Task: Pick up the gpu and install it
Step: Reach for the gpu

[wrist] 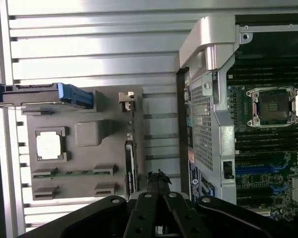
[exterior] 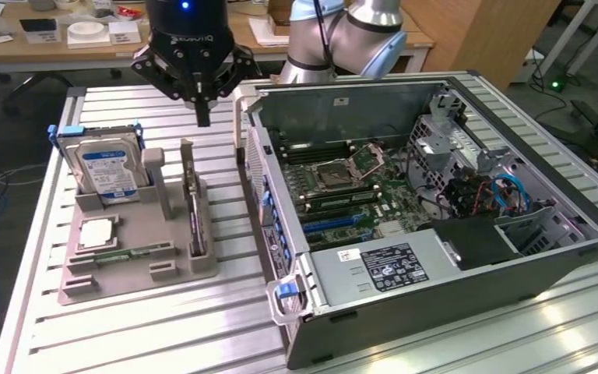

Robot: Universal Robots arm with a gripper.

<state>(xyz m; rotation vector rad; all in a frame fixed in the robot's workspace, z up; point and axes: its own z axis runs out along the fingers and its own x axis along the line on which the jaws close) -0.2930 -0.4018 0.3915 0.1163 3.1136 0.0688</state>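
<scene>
Exterior, pincer: black Robotiq gripper (exterior: 203, 115) hangs high, fingers pinched together, nothing held.
Exterior, card: thin dark gpu card with silver end bracket (exterior: 191, 204) stands on edge in the grey moulded tray (exterior: 122, 284), below the pincer, long axis running away from camera.
Wrist, card: gpu card (wrist: 130, 153) lies just beside the closed tips.
Writing: "Robotiq" on the pincer body; the silver hard drive (exterior: 107, 173) has a blue label, unreadable.

Bright overhead light, soft shadows

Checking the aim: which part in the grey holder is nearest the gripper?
The gpu, the thin dark card on edge; the hard drive, chip and memory stick sit farther off.
</scene>
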